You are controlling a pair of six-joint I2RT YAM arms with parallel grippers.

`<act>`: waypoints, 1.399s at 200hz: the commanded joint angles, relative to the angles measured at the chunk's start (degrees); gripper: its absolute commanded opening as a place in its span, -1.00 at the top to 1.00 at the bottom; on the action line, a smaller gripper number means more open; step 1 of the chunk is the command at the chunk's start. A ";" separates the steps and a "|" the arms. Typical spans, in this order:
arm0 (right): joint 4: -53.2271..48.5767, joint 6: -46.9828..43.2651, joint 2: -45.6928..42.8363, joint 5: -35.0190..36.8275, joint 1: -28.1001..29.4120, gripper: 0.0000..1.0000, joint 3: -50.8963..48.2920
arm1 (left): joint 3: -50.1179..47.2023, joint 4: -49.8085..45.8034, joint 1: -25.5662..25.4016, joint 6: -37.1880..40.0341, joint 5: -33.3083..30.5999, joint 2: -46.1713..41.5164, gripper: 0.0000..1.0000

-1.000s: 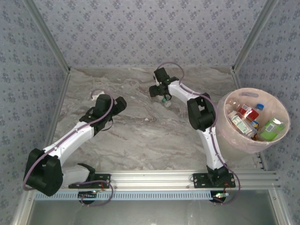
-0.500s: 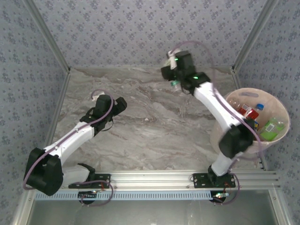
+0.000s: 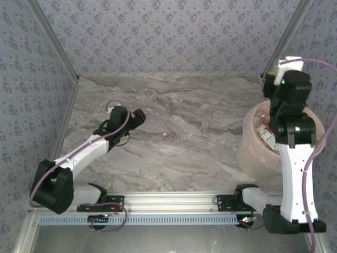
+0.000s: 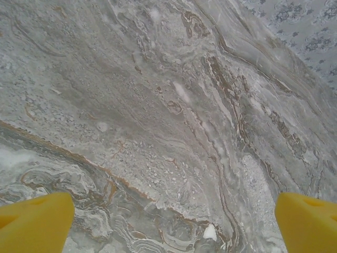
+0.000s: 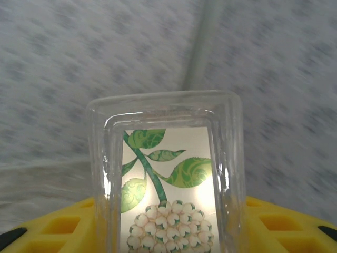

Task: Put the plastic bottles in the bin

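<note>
A clear, square-sided plastic bottle (image 5: 167,179) with a green leaf and white flower label fills the right wrist view. My right gripper (image 5: 168,224) is shut on it, with a yellow finger (image 5: 58,226) on either side. In the top view the right arm (image 3: 288,97) stands raised high over the pale pink bin (image 3: 251,150) at the right edge. Other bottles (image 3: 266,135) show inside the bin beside the arm. My left gripper (image 4: 168,226) is open over bare marble with nothing between its yellow fingers (image 4: 32,221); in the top view the left gripper (image 3: 135,118) sits left of centre.
The marble table (image 3: 189,121) lies inside patterned walls, with metal posts (image 3: 287,37) at the far corners. An aluminium rail (image 3: 174,203) carrying the arm bases runs along the near edge. A blurred wall and post (image 5: 202,45) stand behind the held bottle.
The right gripper closed on the bottle at the far middle of the table, lifted it and swung right to above the bin. The left arm barely shifted.
</note>
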 commanded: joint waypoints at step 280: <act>-8.97 2.29 6.08 -14.69 -28.49 -0.60 -6.98 | 7.00 -0.95 -2.45 -0.76 2.70 3.87 -0.96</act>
